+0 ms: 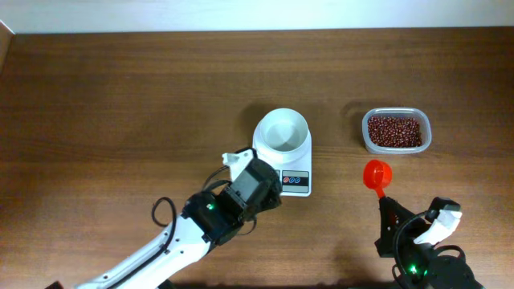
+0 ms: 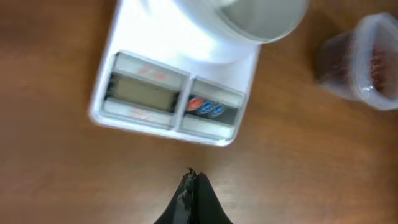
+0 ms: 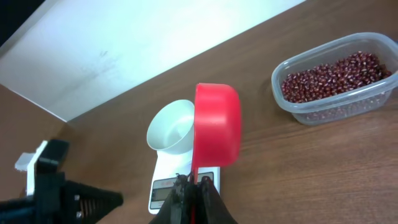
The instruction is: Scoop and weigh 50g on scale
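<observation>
On the wooden table (image 1: 120,96), scale (image 1: 294,181) and tub (image 1: 428,133) stand apart.

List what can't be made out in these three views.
Left wrist view: the scale display is too blurred to read; the tub is blurred and cut by the right edge.
Overhead: the left arm covers the scale display; the right arm is cut by the bottom edge.
Right wrist view: the scoop shows only its outside, hiding any contents.
</observation>
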You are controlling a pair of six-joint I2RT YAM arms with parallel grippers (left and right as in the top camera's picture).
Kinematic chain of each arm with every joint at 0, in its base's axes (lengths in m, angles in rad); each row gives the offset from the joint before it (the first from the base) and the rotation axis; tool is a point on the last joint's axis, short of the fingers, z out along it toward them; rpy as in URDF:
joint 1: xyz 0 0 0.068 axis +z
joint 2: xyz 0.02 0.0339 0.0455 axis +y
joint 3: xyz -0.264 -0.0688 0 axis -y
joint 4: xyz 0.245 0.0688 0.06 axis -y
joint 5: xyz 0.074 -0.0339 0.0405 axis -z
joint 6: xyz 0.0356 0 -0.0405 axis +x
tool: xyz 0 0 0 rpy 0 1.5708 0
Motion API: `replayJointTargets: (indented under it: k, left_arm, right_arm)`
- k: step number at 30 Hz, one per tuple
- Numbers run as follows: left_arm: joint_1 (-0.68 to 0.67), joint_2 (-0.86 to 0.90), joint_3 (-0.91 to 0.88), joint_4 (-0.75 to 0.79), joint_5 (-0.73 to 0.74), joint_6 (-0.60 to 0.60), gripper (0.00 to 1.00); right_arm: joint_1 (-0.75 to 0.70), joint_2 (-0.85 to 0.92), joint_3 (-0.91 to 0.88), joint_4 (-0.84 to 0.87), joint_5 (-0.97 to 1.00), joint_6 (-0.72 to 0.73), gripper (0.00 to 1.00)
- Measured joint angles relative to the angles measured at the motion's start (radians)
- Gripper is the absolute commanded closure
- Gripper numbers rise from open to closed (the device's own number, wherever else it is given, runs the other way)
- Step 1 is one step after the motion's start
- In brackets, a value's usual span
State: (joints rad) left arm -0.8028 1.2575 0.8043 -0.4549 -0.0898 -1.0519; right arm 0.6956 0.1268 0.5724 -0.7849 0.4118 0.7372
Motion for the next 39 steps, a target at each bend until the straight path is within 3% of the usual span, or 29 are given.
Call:
replayJointTargets:
  k: [8,17,39]
  left_arm:
    - [-0.038,0.258,0.002,0.212,-0.042,0.013,1.0]
    - [-0.038,0.398,0.002,0.351,-0.068,0.013,1.0]
    - [-0.038,0.458,0.002,0.416,-0.102,0.013,1.0]
  right_arm:
    - [0.0,0.0,0.0,0.0,0.054,0.0,0.96]
    - [0.0,0.0,0.0,0.014,0.084,0.0,0.96]
    - [0.0,0.0,0.0,0.014,0.086,0.0,0.96]
